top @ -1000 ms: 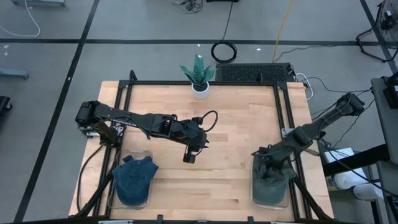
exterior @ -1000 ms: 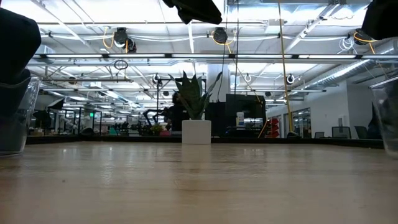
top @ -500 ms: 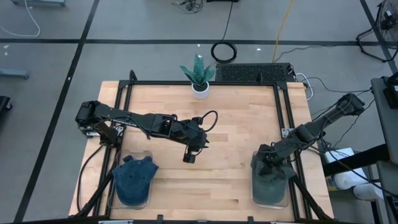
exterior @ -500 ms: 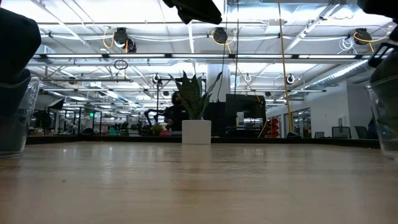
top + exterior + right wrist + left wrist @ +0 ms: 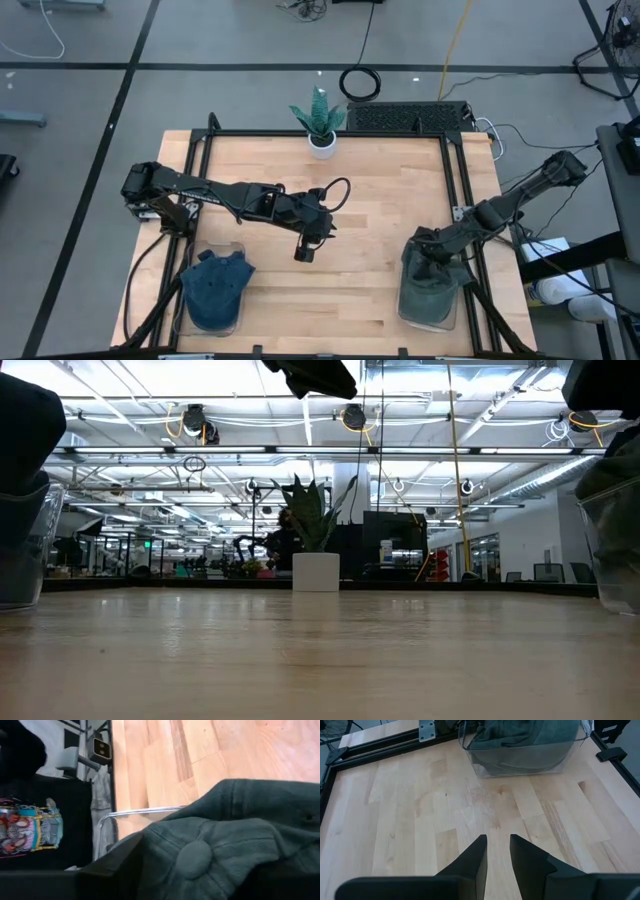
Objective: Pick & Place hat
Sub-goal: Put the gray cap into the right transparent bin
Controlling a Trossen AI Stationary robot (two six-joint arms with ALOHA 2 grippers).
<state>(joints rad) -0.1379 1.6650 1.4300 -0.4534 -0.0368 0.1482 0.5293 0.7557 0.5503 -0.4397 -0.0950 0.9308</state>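
Here, your grey-green fabric hat (image 5: pixel 432 290) lies in the clear plastic bin (image 5: pixel 404 306) at the bench's (image 5: pixel 380 190) right front corner, directly under the right jaws (image 5: pixel 432 262), which touch its crown. They are parted, not gripping the fabric. Your left jaws (image 5: pixel 496 851) hang over bare wood mid-bench, fingers (image 5: pixel 476 857) nearly together, holding nothing. A dark blue hat (image 5: pixel 215 285) fills a second clear bin (image 5: pixel 236 246) well apart from them.
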